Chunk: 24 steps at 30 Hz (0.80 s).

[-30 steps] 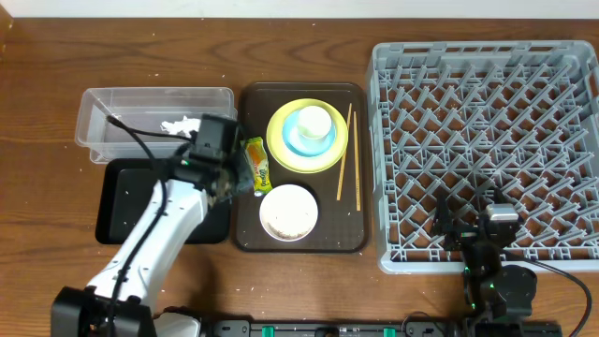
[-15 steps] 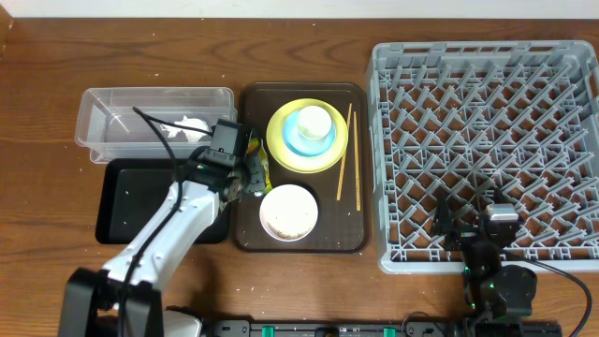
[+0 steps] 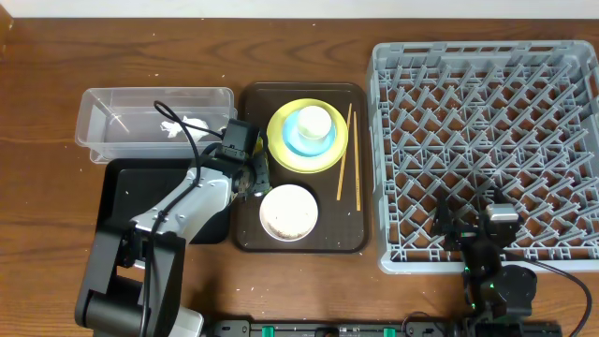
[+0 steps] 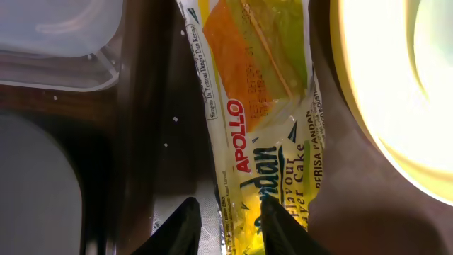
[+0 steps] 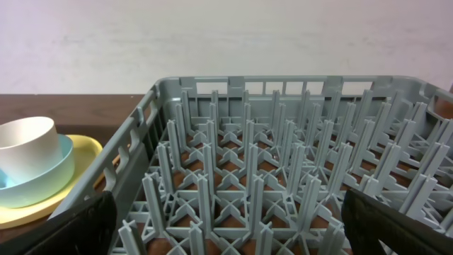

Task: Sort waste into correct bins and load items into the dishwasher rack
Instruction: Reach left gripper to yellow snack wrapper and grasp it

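The green-and-yellow snack wrapper (image 4: 258,106) lies flat on the brown serving tray (image 3: 299,241), between the clear tub (image 3: 131,117) and the yellow plate (image 3: 281,154). My left gripper (image 3: 249,174) is low over it and hides most of it from above. In the left wrist view its fingers (image 4: 185,225) stand a little apart, straddling the wrapper's near end. The tissue (image 3: 192,124) is in the clear tub. My right gripper (image 5: 226,205) hangs wide open over the dishwasher rack (image 3: 487,140), holding nothing.
A light blue bowl (image 3: 298,142) with a white cup (image 3: 314,122) in it stands on the plate. A pale bowl (image 3: 288,212) and chopsticks (image 3: 344,154) lie on the same serving tray. The black tray (image 3: 131,201) sits in front of the tub.
My left gripper has moved right from the tub's front edge to the wrapper, and its jaws have parted a little. The right arm has not moved.
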{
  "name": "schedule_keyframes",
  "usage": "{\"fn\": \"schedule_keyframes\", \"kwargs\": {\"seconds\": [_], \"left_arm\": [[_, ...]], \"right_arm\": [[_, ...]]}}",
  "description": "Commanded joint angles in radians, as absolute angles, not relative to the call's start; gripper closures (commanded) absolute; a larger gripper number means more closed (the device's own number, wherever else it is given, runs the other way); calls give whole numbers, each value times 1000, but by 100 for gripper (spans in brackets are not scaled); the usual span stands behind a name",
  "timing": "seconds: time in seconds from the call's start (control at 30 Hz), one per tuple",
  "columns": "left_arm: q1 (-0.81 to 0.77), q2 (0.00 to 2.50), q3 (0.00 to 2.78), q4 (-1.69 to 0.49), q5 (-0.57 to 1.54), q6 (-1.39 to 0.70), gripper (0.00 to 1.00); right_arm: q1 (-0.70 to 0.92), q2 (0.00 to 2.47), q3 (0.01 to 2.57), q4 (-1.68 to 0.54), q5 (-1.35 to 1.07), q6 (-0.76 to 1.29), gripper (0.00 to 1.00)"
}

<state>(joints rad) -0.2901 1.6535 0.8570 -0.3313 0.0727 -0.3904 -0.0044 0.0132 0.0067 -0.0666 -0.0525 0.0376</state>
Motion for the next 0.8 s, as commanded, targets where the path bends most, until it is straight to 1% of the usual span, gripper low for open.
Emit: {"fn": "schedule_keyframes", "kwargs": {"seconds": [0.0, 0.43, 0.57, 0.67, 0.77], "left_arm": [[-292, 1660, 853, -327, 68, -374, 66], [-294, 1695, 853, -300, 72, -376, 66], [-294, 1711, 853, -292, 94, -378, 67], [-294, 1711, 853, -287, 98, -378, 79], [-294, 1711, 853, -286, 98, -378, 88]], "right_arm": [[-10, 16, 6, -70, -56, 37, 1], [-10, 16, 6, -70, -56, 37, 1], [-10, 16, 6, -70, -56, 36, 1], [-10, 16, 6, -70, -56, 37, 1], [-10, 16, 6, -70, -56, 36, 1]]}}
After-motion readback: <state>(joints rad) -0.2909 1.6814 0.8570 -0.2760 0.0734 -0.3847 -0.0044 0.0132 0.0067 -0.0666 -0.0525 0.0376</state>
